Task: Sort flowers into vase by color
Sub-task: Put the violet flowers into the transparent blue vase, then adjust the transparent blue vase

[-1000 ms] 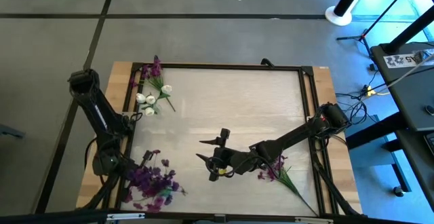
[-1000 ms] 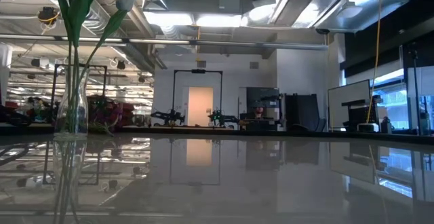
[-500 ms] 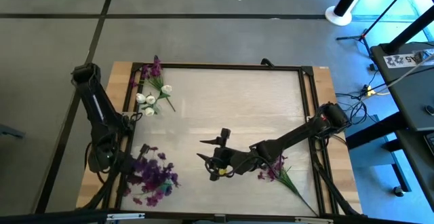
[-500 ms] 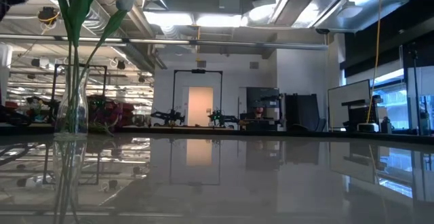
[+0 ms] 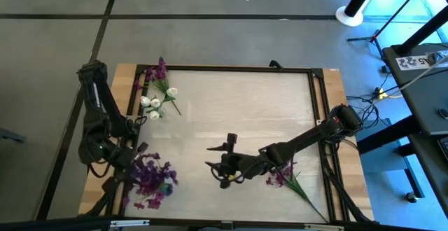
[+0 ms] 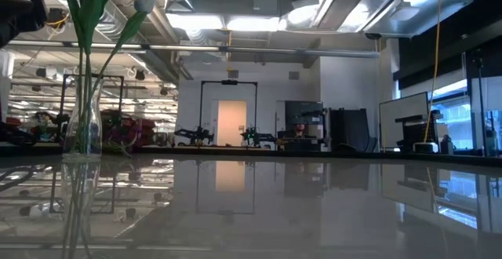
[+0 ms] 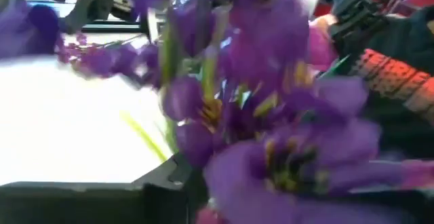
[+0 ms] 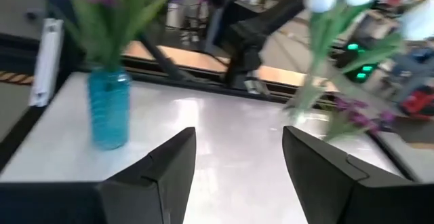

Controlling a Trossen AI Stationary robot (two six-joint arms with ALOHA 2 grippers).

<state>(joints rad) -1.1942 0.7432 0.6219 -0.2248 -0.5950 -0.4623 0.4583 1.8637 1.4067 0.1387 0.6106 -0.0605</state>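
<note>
At the worktop's [image 5: 231, 112] near edge, around 7 o'clock, the left pincer [image 5: 137, 162] has opened by a blue vase of purple flowers [image 5: 152, 182], which fill the left wrist view [image 7: 271, 136]. Toward 5 o'clock a purple sprig [image 5: 285, 178] lies beside the right arm, whose right pincer [image 5: 215, 155] rests near centre, fingers [image 8: 166, 176] spread wide. Farthest, at 10 o'clock, stands a glass vase [image 6: 81, 129] of white flowers [image 5: 154, 103].

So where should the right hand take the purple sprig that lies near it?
Best on the bare green stem, from above. The sprig lies flat, blossoms toward the open right hand, so the thin stem offers a clean pinch without crushing petals.
</note>
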